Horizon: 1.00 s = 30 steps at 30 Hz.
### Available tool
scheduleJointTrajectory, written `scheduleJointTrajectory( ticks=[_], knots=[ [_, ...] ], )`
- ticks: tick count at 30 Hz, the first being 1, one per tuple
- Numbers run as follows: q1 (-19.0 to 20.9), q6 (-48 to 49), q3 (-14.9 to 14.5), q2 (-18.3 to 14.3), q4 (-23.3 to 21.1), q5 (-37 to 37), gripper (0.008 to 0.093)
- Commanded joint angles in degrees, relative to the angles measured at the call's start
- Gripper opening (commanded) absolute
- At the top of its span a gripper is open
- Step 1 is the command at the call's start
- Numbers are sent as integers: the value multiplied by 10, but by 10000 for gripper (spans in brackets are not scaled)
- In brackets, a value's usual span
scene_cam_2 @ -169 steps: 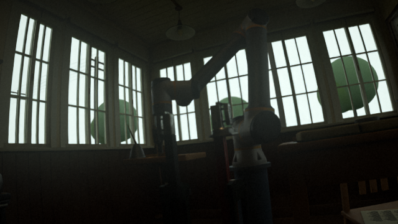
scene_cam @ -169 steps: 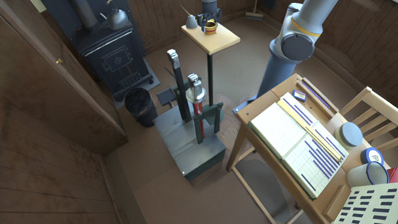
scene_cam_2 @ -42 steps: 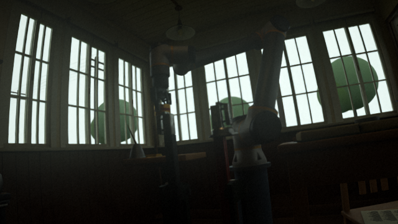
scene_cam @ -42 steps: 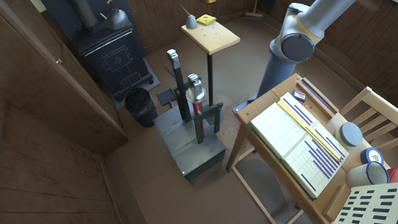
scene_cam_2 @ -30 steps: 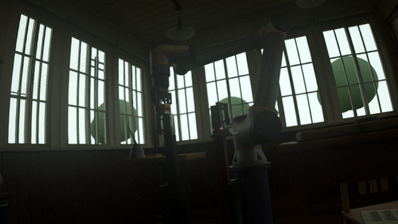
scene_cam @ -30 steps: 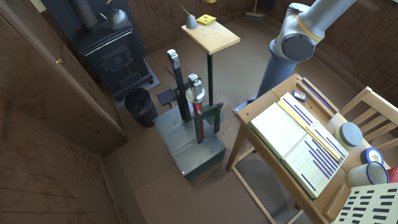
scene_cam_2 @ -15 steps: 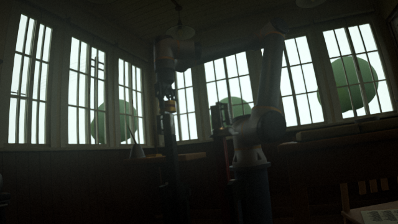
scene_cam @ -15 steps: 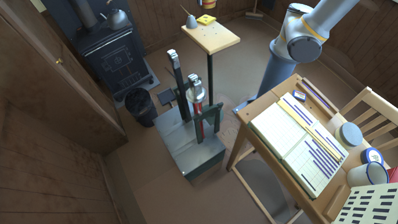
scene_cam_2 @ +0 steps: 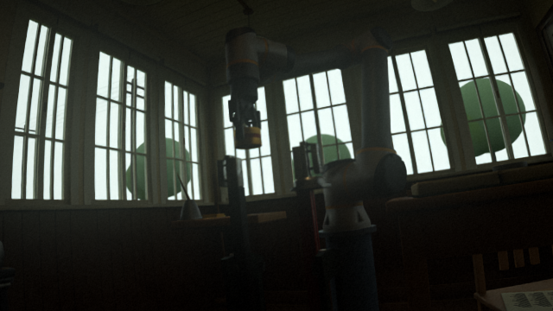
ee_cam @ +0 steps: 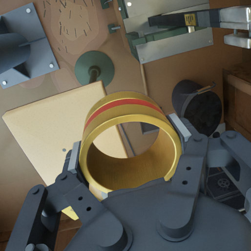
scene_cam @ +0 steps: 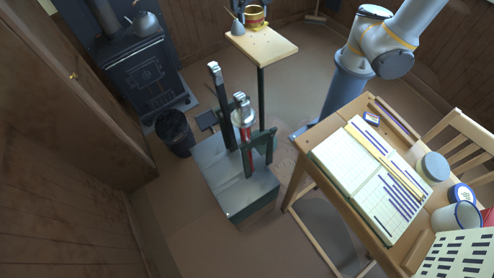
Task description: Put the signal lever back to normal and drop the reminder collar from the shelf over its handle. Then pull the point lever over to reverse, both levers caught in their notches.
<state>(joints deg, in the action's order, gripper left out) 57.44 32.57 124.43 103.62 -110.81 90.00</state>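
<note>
My gripper (scene_cam: 254, 9) (scene_cam_2: 247, 129) (ee_cam: 127, 144) hangs well above the far end of the shelf (scene_cam: 261, 45) (ee_cam: 61, 129). The shelf is a pale wooden board on a dark post. The reminder collar (scene_cam: 254, 16) (scene_cam_2: 248, 136) (ee_cam: 130, 141) is a brass ring with a red band. Below, two levers stand on a grey metal frame (scene_cam: 234, 176). The red signal lever (scene_cam: 245, 119) has a silver handle. The taller black point lever (scene_cam: 220, 97) (ee_cam: 195, 20) stands just left of it. My gripper is closed on the collar and holds it clear of the shelf.
Behind the frame stands a black stove (scene_cam: 140, 68) with a kettle (scene_cam: 144, 23). A dark bucket (scene_cam: 174, 131) (ee_cam: 197, 106) sits by the frame. A grey cone (scene_cam: 237, 28) and a yellow pad (scene_cam: 261, 26) rest on the shelf. A desk (scene_cam: 378, 173) with a ledger lies right.
</note>
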Motion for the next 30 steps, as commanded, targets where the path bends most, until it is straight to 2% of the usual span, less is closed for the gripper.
scheduleJointTrajectory(
  ticks=[1,16,30],
  knots=[
    [10,-10,-5,-4,-2,0,80],
    [153,-153,-74,-88,-17,0,80],
    [227,-227,-132,-149,-19,0,80]
  ],
)
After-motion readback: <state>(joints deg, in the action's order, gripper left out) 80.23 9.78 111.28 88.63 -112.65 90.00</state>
